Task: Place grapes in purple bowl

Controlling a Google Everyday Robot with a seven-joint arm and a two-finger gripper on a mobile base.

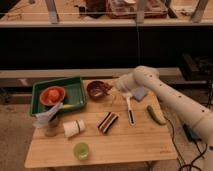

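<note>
The gripper (111, 89) is at the right edge of the purple bowl (95, 90), at the back of the wooden table (125, 145), and the white arm (165, 95) reaches to it from the right side. The gripper is still grasping something and has not released it yet. A dark lump at the rim of the bowl, just at the gripper, may be the grapes (104, 89), but it is not sure; I judge the arm is placed here because the grapes must go down inside this bowl. The orange bowl (53, 95) sits in the green tray (75, 92) to the left. In front lie a striped block (107, 122), a white cup (73, 128) on its side and a light-green cup (81, 150) – all well apart from the bowl
</note>
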